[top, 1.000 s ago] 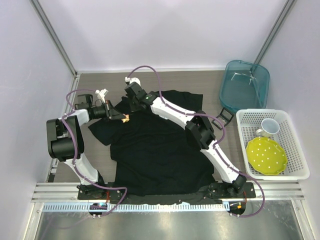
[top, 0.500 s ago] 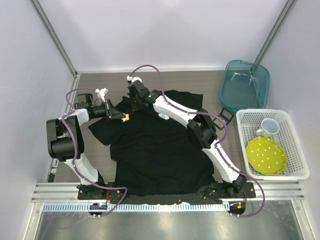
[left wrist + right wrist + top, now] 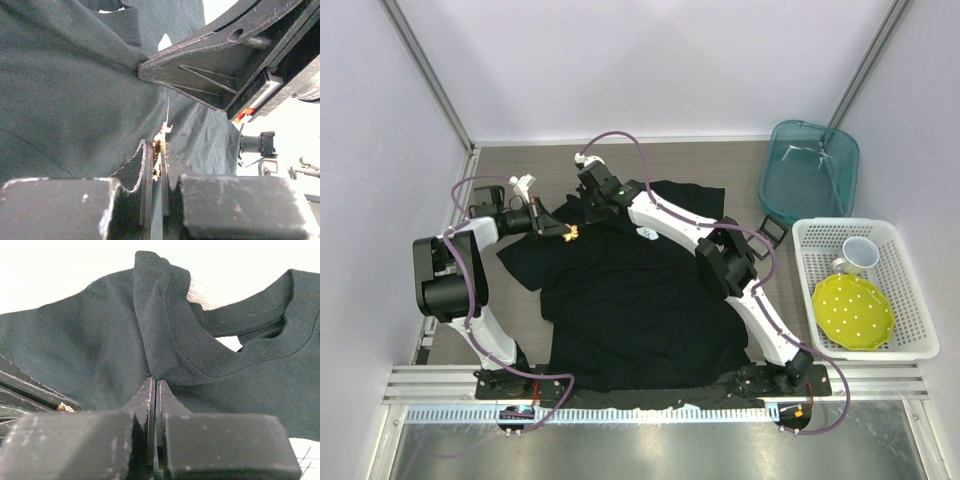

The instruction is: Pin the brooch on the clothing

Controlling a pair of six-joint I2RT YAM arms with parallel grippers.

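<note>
A black T-shirt [image 3: 640,300] lies spread over the middle of the table [image 3: 520,165], its neck toward 12 o'clock. The white chest label [image 3: 647,232] shows just below the collar.

The left gripper [image 3: 560,232] hovers at the shirt's shoulder, about 10 o'clock from the shirt's middle. Its fingers are pressed together on the maple-leaf brooch [image 3: 571,234]. From above the brooch looks orange. In the left wrist view it sits between the fingertips [image 3: 161,136], with a thin pin pointing up toward the cloth. Whether the pin touches the fabric is hard to judge.

The right gripper [image 3: 585,203] is just beside the left one, at its 1 o'clock. Its fingers [image 3: 145,390] are clamped on a raised fold of the shirt next to the ribbed collar. This lifts the cloth into a ridge.

A teal bin [image 3: 810,170] stands at the table's 2 o'clock. At 3 o'clock a white basket [image 3: 910,330] holds a yellow dotted plate [image 3: 853,310] and a mug [image 3: 860,255].
</note>
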